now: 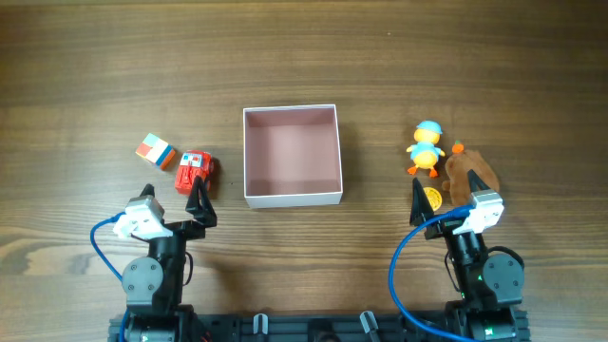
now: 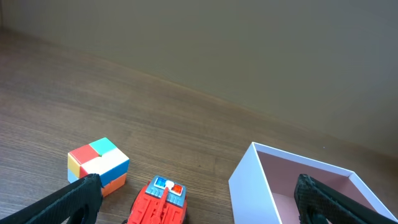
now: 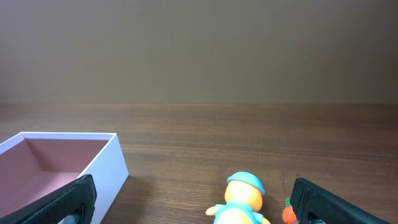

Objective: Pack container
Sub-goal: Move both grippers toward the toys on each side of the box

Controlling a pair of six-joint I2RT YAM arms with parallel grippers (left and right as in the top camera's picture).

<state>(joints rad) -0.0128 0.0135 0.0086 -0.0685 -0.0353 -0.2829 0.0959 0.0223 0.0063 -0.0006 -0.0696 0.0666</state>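
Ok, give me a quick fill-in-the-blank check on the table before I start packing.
1. The container is ____ inside.
2. The red toy truck lies beside a multicoloured ____.
3. The duck toy wears a ____ cap.
4. The left gripper and the right gripper both stand ____, holding nothing.
Missing words: empty; cube; blue; open.

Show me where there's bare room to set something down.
The box is empty. Bare wood runs along the far side, and between box and duck. Crowded: cube and red truck by the left gripper, duck and brown toy by the right gripper.
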